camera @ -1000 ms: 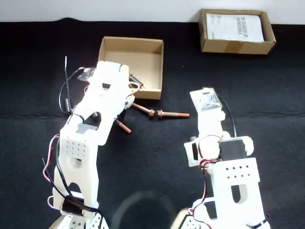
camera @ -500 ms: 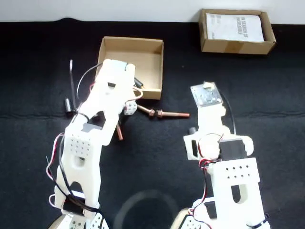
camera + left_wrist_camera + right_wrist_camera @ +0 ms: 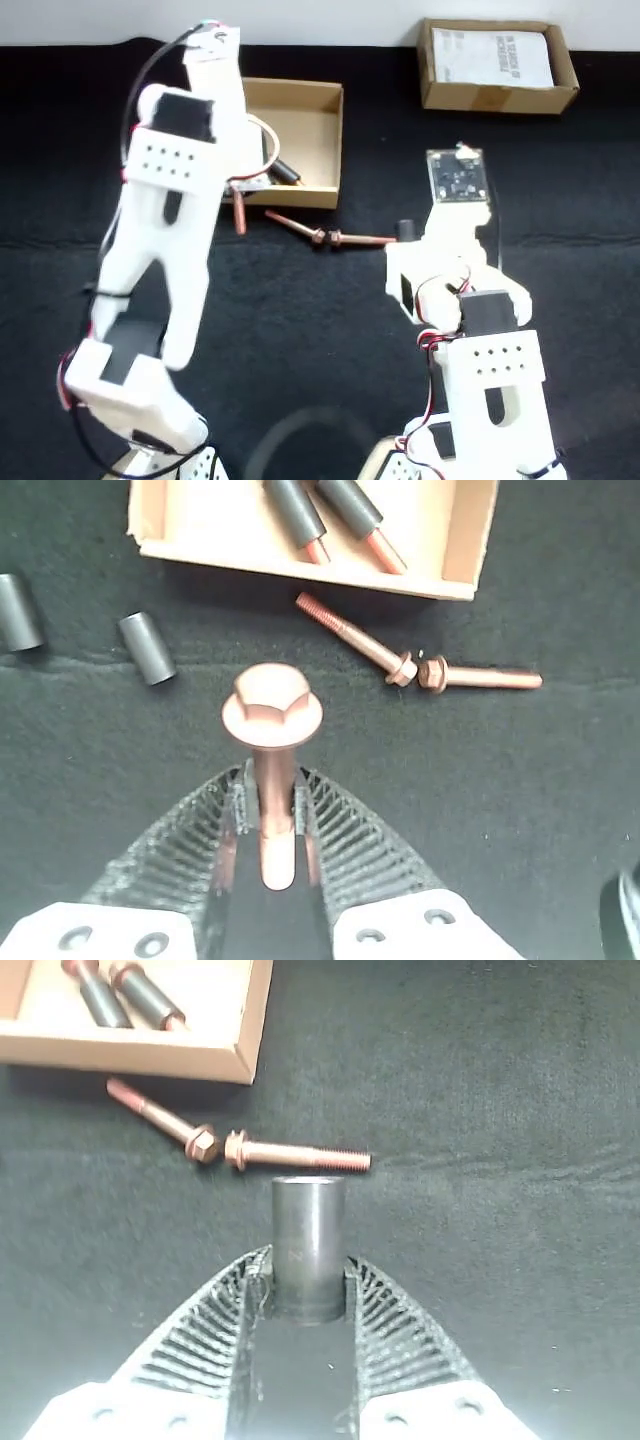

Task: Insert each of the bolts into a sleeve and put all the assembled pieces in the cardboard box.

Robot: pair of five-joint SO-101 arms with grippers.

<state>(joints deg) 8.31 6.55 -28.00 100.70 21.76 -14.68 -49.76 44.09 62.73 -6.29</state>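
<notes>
two bolts [image 3: 329, 237] lie head to head before the cardboard box [image 3: 300, 132].

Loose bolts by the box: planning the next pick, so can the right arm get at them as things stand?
Probably not yet. The loose bolts lie on open cloth just ahead, nothing between, but the right gripper is shut on a sleeve.

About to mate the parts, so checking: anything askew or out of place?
Nothing stands out. Left claw grips a bolt, right claw a sleeve, both squarely; two loose bolts lie on the cloth beside the box.
</notes>
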